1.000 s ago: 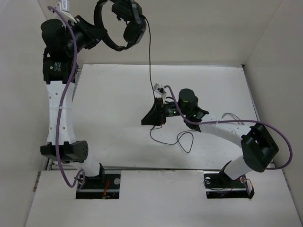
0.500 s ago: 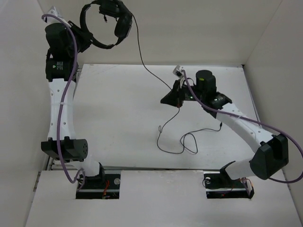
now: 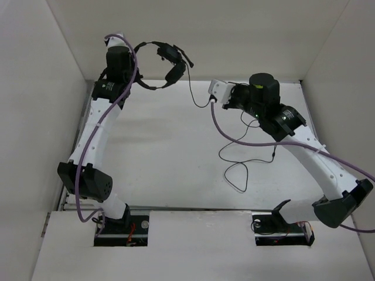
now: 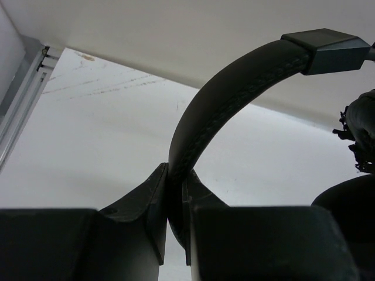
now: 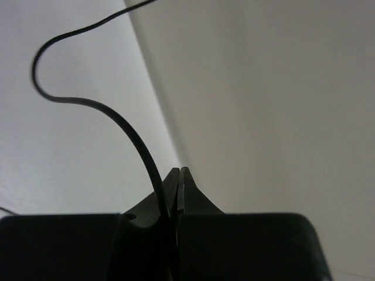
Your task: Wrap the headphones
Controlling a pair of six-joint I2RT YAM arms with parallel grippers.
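Observation:
The black headphones (image 3: 169,63) hang in the air at the back left, above the table's far edge. My left gripper (image 3: 138,81) is shut on their headband (image 4: 234,76), which sits between the two fingers (image 4: 149,193). An earcup (image 4: 351,199) shows at the right of the left wrist view. The thin black cable (image 3: 195,96) drops from an earcup and runs to my right gripper (image 3: 215,99), which is shut on it (image 5: 120,120) near the back wall. The rest of the cable lies in loose loops (image 3: 237,170) on the table, ending near a small plug (image 3: 273,157).
White walls close in the white table (image 3: 152,152) at the back and on both sides. A metal rail (image 4: 23,88) runs along the table's left edge. A thick purple arm cable hangs over the right half of the table.
My left arm has swung the headphones right and lower. My right gripper has carried the cable farther back and slightly right, towards the back wall. The loops on the table have shifted right.

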